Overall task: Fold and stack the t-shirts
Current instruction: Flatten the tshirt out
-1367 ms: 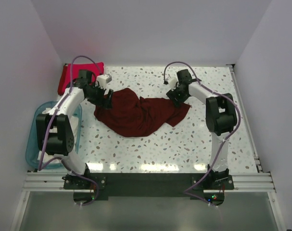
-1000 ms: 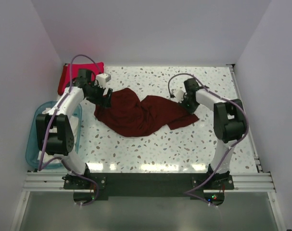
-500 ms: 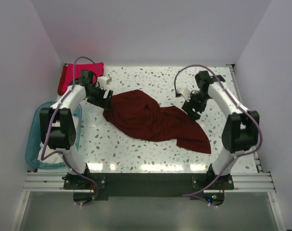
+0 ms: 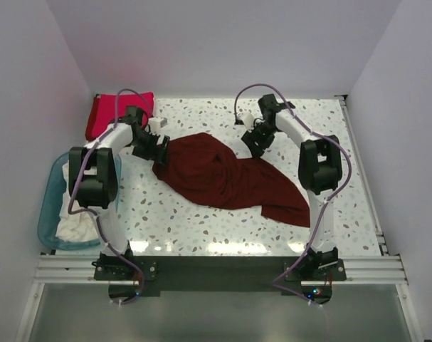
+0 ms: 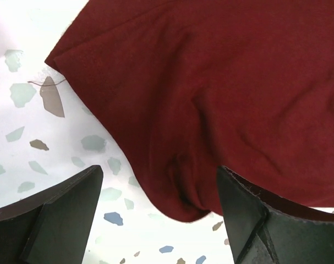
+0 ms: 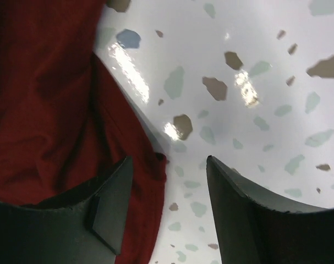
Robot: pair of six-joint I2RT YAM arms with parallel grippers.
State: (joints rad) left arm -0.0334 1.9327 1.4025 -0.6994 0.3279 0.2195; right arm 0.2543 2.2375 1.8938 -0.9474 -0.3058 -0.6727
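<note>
A dark maroon t-shirt (image 4: 226, 178) lies crumpled and stretched across the middle of the table, from the back left to the near right. My left gripper (image 4: 156, 147) is open at its left edge; in the left wrist view (image 5: 158, 220) a bulging fold of the shirt (image 5: 222, 93) lies between the fingers. My right gripper (image 4: 255, 142) is open at the shirt's far edge; in the right wrist view (image 6: 169, 212) the cloth's edge (image 6: 56, 121) lies under one finger. A crimson-red t-shirt (image 4: 109, 112) lies at the back left. White cloth (image 4: 77, 226) fills the tub.
A translucent blue tub (image 4: 50, 206) stands at the table's left edge beside the left arm. White walls close in the back and both sides. The speckled tabletop (image 4: 329, 128) shows to the right of the shirt.
The maroon shirt was pulled out from a bunch toward the near right. The right gripper then swung back left to the shirt's far edge. The left gripper has moved down.
</note>
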